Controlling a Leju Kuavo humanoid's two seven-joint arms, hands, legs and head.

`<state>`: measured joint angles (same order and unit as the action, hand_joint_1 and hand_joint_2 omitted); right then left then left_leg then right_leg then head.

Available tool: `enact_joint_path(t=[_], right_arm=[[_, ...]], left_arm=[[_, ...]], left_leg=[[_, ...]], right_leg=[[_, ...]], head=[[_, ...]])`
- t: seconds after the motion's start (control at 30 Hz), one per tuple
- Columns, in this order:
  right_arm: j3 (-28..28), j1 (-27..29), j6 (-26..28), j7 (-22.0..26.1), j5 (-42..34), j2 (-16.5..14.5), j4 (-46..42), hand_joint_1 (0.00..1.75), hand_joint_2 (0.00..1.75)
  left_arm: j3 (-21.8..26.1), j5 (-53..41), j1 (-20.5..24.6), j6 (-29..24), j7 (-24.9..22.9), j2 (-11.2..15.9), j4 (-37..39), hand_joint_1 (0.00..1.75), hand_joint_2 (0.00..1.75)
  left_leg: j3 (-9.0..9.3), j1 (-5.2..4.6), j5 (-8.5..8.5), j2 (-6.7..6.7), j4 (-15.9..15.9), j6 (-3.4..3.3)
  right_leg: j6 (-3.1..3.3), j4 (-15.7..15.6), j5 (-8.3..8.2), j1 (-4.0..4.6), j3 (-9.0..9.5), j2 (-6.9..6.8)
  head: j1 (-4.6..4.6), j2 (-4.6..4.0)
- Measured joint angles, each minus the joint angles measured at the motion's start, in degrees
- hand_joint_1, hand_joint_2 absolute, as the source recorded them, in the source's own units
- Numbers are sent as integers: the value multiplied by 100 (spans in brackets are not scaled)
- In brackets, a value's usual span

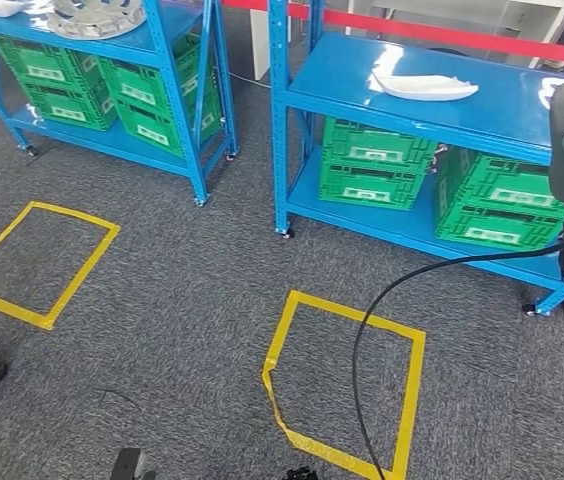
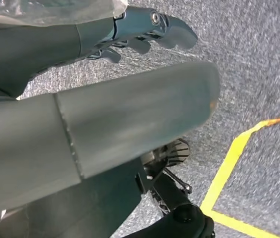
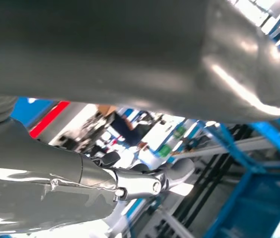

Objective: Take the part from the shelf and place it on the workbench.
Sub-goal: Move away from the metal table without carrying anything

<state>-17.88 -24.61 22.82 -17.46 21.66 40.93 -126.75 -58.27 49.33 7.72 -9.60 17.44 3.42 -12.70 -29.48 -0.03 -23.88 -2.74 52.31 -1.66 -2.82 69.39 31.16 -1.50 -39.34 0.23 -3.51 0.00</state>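
Altogether two blue shelves (image 1: 415, 85), one white part (image 1: 426, 87), eight green crates (image 1: 373, 160).

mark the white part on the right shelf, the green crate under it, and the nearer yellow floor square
white part (image 1: 424, 87), head view, middle of its long body.
green crate (image 1: 373, 162), head view, centre of its front wall.
yellow floor square (image 1: 279, 335), head view, its left tape edge.

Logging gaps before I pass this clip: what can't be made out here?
- Wheel cover, head view: cut off by the top edge.
- Right hand, right wrist view: blurred, partly behind its thumb.
- Left hand, left wrist view: its thumb hides the palm.
- White part: too small for detail.
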Motion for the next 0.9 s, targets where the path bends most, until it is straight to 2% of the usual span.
enact_joint_path(t=[0.03, 0.07, 0.1, 0.13, 0.17, 0.23, 0.27, 0.3, 0.33, 0.37, 0.4, 0.43, 0.47, 0.5, 0.53, 0.57, 0.63, 0.67, 0.7, 0.73, 0.77, 0.8, 0.83, 0.87, 0.9], right_arm=[[1, 0, 0, 0, 0, -5, 5, 0, 0], [1, -1, 0, 1, 0, -8, 8, 0, 0], [1, -5, -1, 1, 0, -14, 10, 0, 0], [3, -6, -2, 2, 2, -21, 11, 0, 0], [4, -3, -4, 2, 4, -30, 13, 0, 0], [9, 2, -10, 2, 14, -43, 15, 0, 0], [12, 3, -14, 2, 22, -45, 15, 0, 0], [18, -1, -16, 1, 32, -46, 14, 0, 0], [25, -3, -17, 1, 41, -47, 14, 0, 0], [31, -2, -18, 0, 48, -50, 14, 0, 0], [34, -1, -19, -1, 52, -55, 14, 0, 0], [35, 0, -20, -1, 53, -60, 15, 0, 0], [35, 1, -21, -1, 54, -64, 16, 0, 0], [35, 1, -21, -2, 54, -68, 17, 0, 0], [36, 0, -22, -2, 54, -69, 17, 0, 0], [38, -2, -23, -2, 56, -70, 17, 0, 0], [42, -11, -28, -1, 58, -76, 19, 0, 0], [43, -14, -32, -2, 59, -82, 21, 0, 0], [43, -15, -35, -2, 59, -87, 25, 0, 0], [46, -12, -37, -3, 59, -92, 27, 0, 0], [54, -10, -37, -4, 59, -93, 30, 0, 0], [64, -16, -37, -3, 59, -93, 33, 0, 0], [73, -28, -37, -2, 59, -93, 38, 0, 0], [79, -37, -36, -1, 59, -94, 43, 0, 0], [80, -45, -37, -1, 59, -94, 50, 0, 0]], left_arm=[[0, 0, 1, 1, -1, -5, 0, 0, 0], [0, 0, 4, 1, -2, -6, 0, 0, 0], [0, 0, 7, 2, -3, 2, 0, 0, 0], [0, -1, 8, 3, -4, 9, 0, 0, 0], [0, -1, 8, 4, -9, 16, 0, 0, 0], [0, -5, 9, 7, -21, 15, 0, 0, 0], [0, -8, 14, 7, -27, 11, 0, 0, 0], [0, -12, 20, 7, -32, 7, 0, 0, 0], [0, -17, 25, 7, -37, 2, 0, 0, 0], [0, -23, 25, 6, -43, -2, 0, 0, 0], [0, -29, 21, 3, -50, -5, 0, 0, 0], [0, -35, 14, -1, -56, -7, 0, 0, 0], [0, -39, 7, -5, -60, -8, 0, 0, 0], [0, -42, 5, -8, -63, -9, 0, 0, 0], [0, -45, 6, -9, -63, -9, 0, 0, 0], [0, -47, 8, -9, -63, -6, 1, 0, 0], [-1, -50, 9, -10, -63, 9, 2, 0, 0], [-2, -49, 11, -11, -63, 14, 2, 0, 0], [-2, -48, 15, -11, -63, 16, 2, 0, 0], [-2, -47, 26, -11, -63, 8, 2, 0, 0], [-2, -46, 38, -11, -63, -2, 1, 0, 0], [-2, -44, 47, -11, -62, -11, 1, 0, 0], [-2, -42, 53, -11, -62, -21, 0, 0, 0], [-2, -40, 51, -11, -62, -27, 0, 0, 0], [-2, -37, 43, -11, -62, -33, 0, 0, 0]], left_leg=[[3, 18, -22, -67, 23, 29], [5, 30, -54, -127, 62, 71], [5, 32, -96, -178, 111, 117], [8, 27, -135, -230, 154, 158], [17, 12, -167, -280, 183, 192], [46, 12, -193, -387, 190, 237], [54, 27, -226, -367, 215, 265], [20, 48, -311, -272, 322, 291], [-76, 62, -462, -133, 558, 312], [-239, 70, -660, 36, 919, 324], [-450, 69, -856, 147, 1352, 324], [-655, 64, -990, 196, 1745, 316], [-797, 57, -1017, 217, 1981, 296], [-841, 43, -921, 230, 1989, 260], [-782, 24, -726, 263, 1766, 207], [-637, -3, -475, 357, 1367, 135], [-324, -53, -124, 616, 585, -6], [-232, -76, -60, 693, 371, -48], [-194, -93, -60, 692, 292, -67], [-173, -95, -50, 619, 248, -67], [-141, -81, -27, 545, 184, -57], [-99, -63, 0, 476, 105, -48], [-59, -39, 28, 402, 25, -44], [-31, -26, 46, 333, -25, -38], [-20, -24, 47, 265, -41, -43]], right_leg=[[-38, -278, -182, -26, 139, -59], [-86, -696, -374, -49, 349, -188], [-105, -1059, -507, -51, 535, -303], [-81, -1311, -578, -52, 662, -373], [-38, -1427, -584, -42, 715, -400], [97, -1412, -565, -19, 695, -252], [136, -1409, -567, -13, 689, -189], [174, -1408, -573, -11, 686, -125], [205, -1411, -583, -13, 686, -66], [229, -1412, -587, -10, 683, -11], [249, -1411, -590, 0, 680, 50], [263, -1411, -592, 15, 679, 117], [272, -1411, -591, 32, 682, 191], [277, -1411, -591, 50, 688, 269], [280, -1412, -591, 67, 695, 349], [284, -1414, -592, 74, 701, 424], [280, -1418, -596, 77, 702, 560], [270, -1421, -600, 65, 695, 623], [249, -1429, -607, 55, 685, 689], [219, -1447, -620, 50, 678, 761], [196, -1451, -622, 48, 670, 746], [171, -1414, -585, 58, 647, 641], [145, -1280, -488, 69, 582, 480], [122, -1016, -328, 67, 460, 282], [83, -659, -140, 58, 288, 144]], head=[[-9, -1], [-20, -1], [-48, -1], [-63, -1], [-56, 0], [15, 0], [53, 0], [80, -1], [105, -1], [135, -1], [158, -1], [170, -1], [175, -1], [177, -1], [179, -2], [180, -1], [175, -1], [174, -1], [176, -1], [183, 0], [184, 0], [172, 0], [150, 0], [123, -1], [91, -1]])
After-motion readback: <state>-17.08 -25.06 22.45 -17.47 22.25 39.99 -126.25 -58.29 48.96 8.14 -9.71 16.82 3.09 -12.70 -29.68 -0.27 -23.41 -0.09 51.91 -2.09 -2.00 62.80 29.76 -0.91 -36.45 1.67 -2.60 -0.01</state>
